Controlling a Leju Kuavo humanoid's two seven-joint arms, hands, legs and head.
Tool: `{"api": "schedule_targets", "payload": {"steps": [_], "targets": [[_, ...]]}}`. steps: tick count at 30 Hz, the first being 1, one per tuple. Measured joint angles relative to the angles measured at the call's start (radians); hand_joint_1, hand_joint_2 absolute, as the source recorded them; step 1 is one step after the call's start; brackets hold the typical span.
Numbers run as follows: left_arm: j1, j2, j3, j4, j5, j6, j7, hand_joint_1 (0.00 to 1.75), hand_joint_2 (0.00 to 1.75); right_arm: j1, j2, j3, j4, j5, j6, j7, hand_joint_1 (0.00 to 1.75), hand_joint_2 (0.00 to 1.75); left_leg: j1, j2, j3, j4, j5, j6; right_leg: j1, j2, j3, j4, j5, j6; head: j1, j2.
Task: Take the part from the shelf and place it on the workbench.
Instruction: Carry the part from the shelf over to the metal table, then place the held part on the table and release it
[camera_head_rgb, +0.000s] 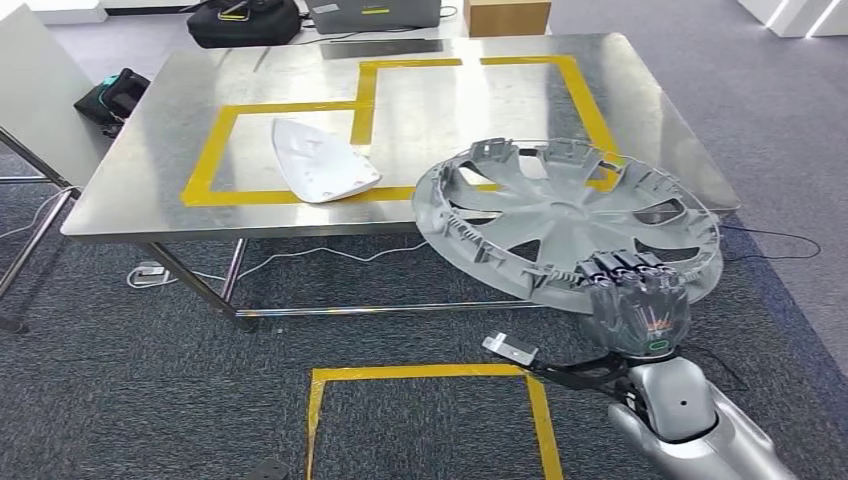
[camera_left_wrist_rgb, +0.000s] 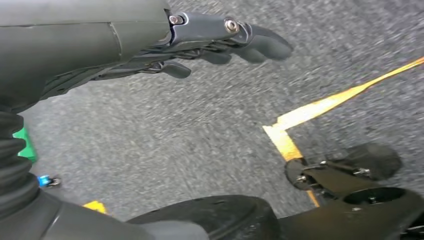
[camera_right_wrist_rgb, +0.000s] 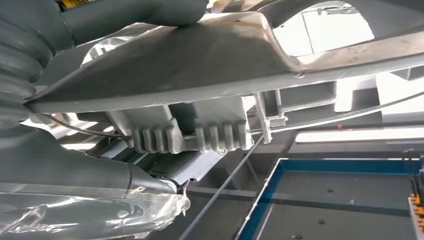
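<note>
My right hand (camera_head_rgb: 638, 312) grips the near rim of a large grey wheel cover (camera_head_rgb: 560, 215), holding it tilted in the air over the front right edge of the steel workbench (camera_head_rgb: 150, 150). The right wrist view looks close at the wheel cover's ribbed underside (camera_right_wrist_rgb: 200, 65) with my right hand (camera_right_wrist_rgb: 75, 175) clamped around its rim. My left hand (camera_left_wrist_rgb: 220, 40) hangs over the grey carpet with its fingers loosely extended and nothing in them.
A white plastic part (camera_head_rgb: 318, 160) lies on the workbench inside yellow tape outlines (camera_head_rgb: 365, 100). A yellow tape square (camera_head_rgb: 425, 400) marks the carpet in front of me. Bags (camera_head_rgb: 245, 20) and a box (camera_head_rgb: 505, 15) sit behind the bench. A white panel (camera_head_rgb: 35, 90) stands at left.
</note>
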Motion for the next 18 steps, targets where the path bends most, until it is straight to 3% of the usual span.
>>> {"api": "schedule_targets", "payload": {"steps": [3, 7, 12, 18], "targets": [[0.0, 0.002, 0.0, 0.0, 0.0, -0.006, -0.022, 0.0, 1.75, -0.055, -0.039, 0.094, 0.011, -0.001, 0.024, 0.11, 1.75, 1.75, -0.001, 0.0, -0.001, 0.0, 0.001, -0.001, 0.0, 0.0, 0.0, -0.001, 0.002, -0.002, 0.0, 0.0], [0.0, 0.007, 0.0, 0.0, -0.001, -0.022, -0.037, 0.0, 1.75, -0.117, -0.069, 0.204, 0.026, -0.001, 0.041, 0.195, 1.75, 1.75, -0.002, 0.0, -0.001, 0.0, 0.002, -0.001, -0.002, 0.0, 0.001, -0.003, 0.004, -0.001, 0.0, 0.0], [0.001, 0.013, 0.0, 0.0, -0.001, -0.036, -0.051, 0.0, 1.75, -0.163, -0.085, 0.289, 0.044, -0.002, 0.048, 0.253, 1.75, 1.75, -0.003, 0.0, -0.002, 0.0, 0.003, 0.0, -0.003, 0.0, 0.001, -0.005, 0.005, 0.001, 0.0, 0.0], [0.001, 0.023, -0.001, 0.0, -0.01, -0.063, -0.074, 0.0, 1.75, -0.257, -0.097, 0.444, 0.071, -0.002, 0.072, 0.405, 1.75, 1.75, -0.003, 0.001, -0.002, 0.001, 0.003, 0.0, -0.003, 0.0, 0.001, -0.006, 0.006, 0.002, 0.0, 0.0]]}}
